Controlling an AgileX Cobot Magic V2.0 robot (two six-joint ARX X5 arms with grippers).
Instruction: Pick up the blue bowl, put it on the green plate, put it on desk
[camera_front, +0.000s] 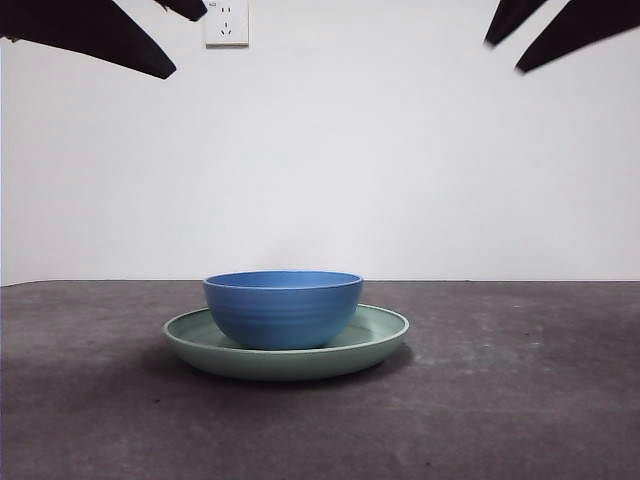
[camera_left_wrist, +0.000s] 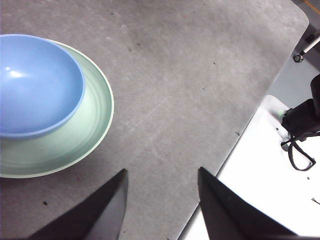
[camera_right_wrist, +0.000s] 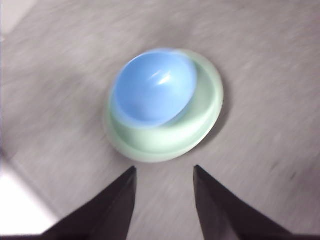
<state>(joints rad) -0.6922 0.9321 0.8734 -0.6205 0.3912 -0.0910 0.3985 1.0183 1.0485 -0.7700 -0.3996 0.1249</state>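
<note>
My left gripper (camera_left_wrist: 162, 172) hung above the desk (camera_left_wrist: 190, 90), jaws spread apart and holding nothing, off to one side of the plate (camera_left_wrist: 95, 115) and near the desk's edge. In the front view it showed only as dark tips at the upper left corner, well above the plate. The bowl (camera_front: 283, 308) sat upright inside the plate (camera_front: 385, 338), touching its floor and set slightly off centre, so that more of the plate's rim showed on one side. The bowl was empty, its interior smooth and glossy. The plate lay flat on the desk (camera_front: 520, 400), about midway across it. A wall socket (camera_front: 226, 22) was mounted on the white wall behind, high above the plate. My right gripper (camera_right_wrist: 165, 170) also hovered above the desk (camera_right_wrist: 265, 125), jaws spread apart and empty, just short of the plate (camera_right_wrist: 207, 107), with the bowl (camera_right_wrist: 155, 87) beyond it. That view was blurred. In the front view this gripper appeared as dark tips at the upper right corner.
</note>
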